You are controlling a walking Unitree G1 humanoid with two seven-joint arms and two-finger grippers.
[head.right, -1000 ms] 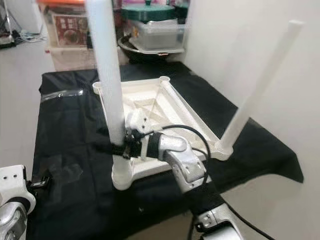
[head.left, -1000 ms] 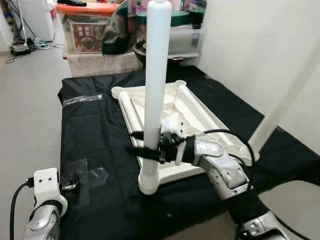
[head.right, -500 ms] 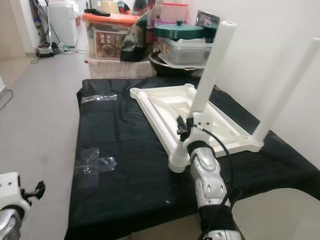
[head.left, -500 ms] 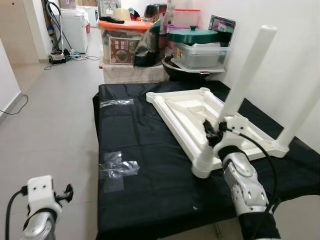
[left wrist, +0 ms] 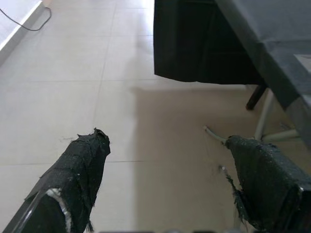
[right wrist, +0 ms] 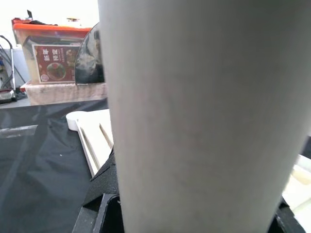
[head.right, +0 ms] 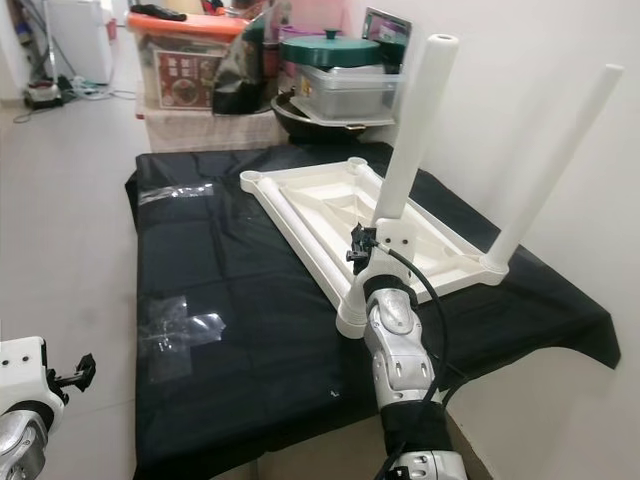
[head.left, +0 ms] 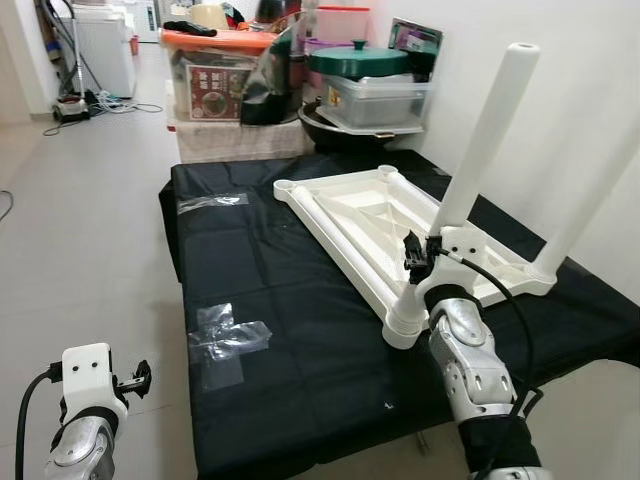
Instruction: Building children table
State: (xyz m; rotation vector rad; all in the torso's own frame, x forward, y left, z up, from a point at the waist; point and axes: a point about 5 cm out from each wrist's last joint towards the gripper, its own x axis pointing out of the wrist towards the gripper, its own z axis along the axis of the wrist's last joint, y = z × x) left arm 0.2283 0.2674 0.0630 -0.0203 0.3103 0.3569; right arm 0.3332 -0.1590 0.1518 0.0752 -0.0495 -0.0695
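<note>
- Left eye view: an upturned white tabletop (head.left: 365, 215) lies on a black cloth (head.left: 270, 330), one white leg (head.left: 470, 170) rising from its near corner and another leg (head.left: 590, 205) at 3 o'clock.
- Right gripper (head.left: 425, 262) clamps the near leg's base.
- Left gripper (left wrist: 167, 194) hangs at 7 o'clock, fingers (left wrist: 77, 167) spread wide, empty, over floor tiles (left wrist: 160, 121).

Pale tiled floor (head.left: 80, 230), white wall (head.left: 560, 60), stacked storage boxes (head.left: 215, 75).

Bright, even indoor light; right wrist close-up blurred.
</note>
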